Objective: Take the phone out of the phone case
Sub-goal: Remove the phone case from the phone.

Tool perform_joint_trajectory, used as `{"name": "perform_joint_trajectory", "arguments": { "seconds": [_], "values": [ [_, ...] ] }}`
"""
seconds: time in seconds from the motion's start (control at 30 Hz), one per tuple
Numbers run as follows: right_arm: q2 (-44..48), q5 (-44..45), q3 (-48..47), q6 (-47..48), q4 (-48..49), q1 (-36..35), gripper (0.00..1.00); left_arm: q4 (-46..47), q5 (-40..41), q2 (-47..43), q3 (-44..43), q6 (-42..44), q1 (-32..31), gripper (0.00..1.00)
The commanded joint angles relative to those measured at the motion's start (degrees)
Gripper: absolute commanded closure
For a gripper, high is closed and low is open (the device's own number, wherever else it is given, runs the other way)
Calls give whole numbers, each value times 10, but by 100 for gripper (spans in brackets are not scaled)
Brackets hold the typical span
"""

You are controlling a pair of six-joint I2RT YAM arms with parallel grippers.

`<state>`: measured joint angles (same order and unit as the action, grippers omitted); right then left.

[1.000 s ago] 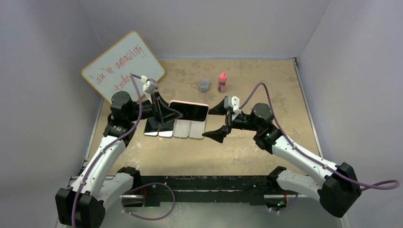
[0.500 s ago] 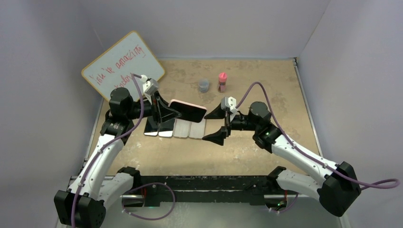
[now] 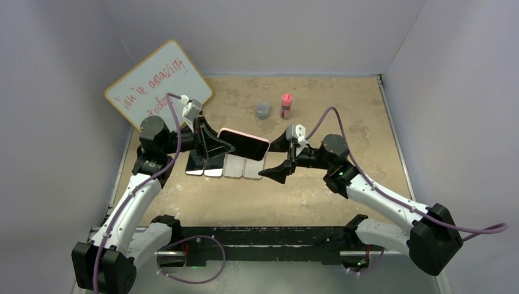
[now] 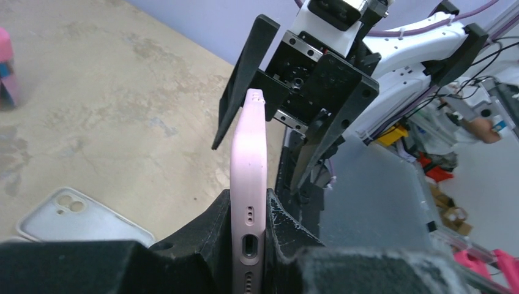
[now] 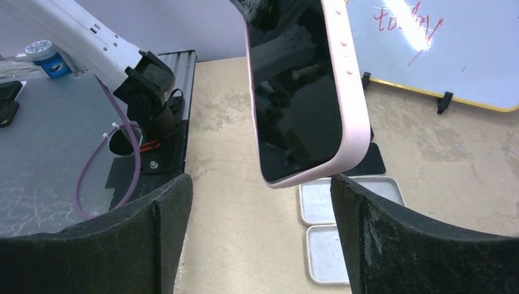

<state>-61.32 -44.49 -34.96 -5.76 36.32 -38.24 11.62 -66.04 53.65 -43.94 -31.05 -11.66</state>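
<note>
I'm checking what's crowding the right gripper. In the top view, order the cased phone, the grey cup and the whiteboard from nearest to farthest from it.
1. Cased phone: held in the air, its free end right at the open right gripper, on the left arm's side.
2. Grey cup: on the table beyond the gripper, toward the back wall.
3. Whiteboard: far back-left corner.
</note>
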Motion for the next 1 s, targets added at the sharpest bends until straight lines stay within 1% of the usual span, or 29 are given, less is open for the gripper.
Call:
{"name": "perform_joint_trajectory", "arguments": {
  "seconds": [0.0,0.1,0.23,0.4,0.47,0.6,0.77,0.97],
  "values": [
    [-5,-9,7,-28,80,-3,19,103,-16,-3,19,-106,1,100],
    [-4,-14,16,-43,114,-3,24,104,-20,-6,27,-121,1,100],
    [-10,-44,11,-52,138,-3,41,103,-22,-10,25,-128,1,100],
    [-19,-78,11,-61,168,-3,51,103,-12,-1,20,-139,1,100],
    [-23,-87,11,-65,177,-3,53,111,-5,3,24,-152,1,100],
    [-32,-104,11,-67,187,-3,55,166,8,8,41,-206,1,100],
    [-38,-120,11,-71,200,-3,57,175,30,15,49,-231,1,100],
    [-40,-125,10,-63,199,-3,62,196,47,20,61,-260,0,100]
  ]
}}
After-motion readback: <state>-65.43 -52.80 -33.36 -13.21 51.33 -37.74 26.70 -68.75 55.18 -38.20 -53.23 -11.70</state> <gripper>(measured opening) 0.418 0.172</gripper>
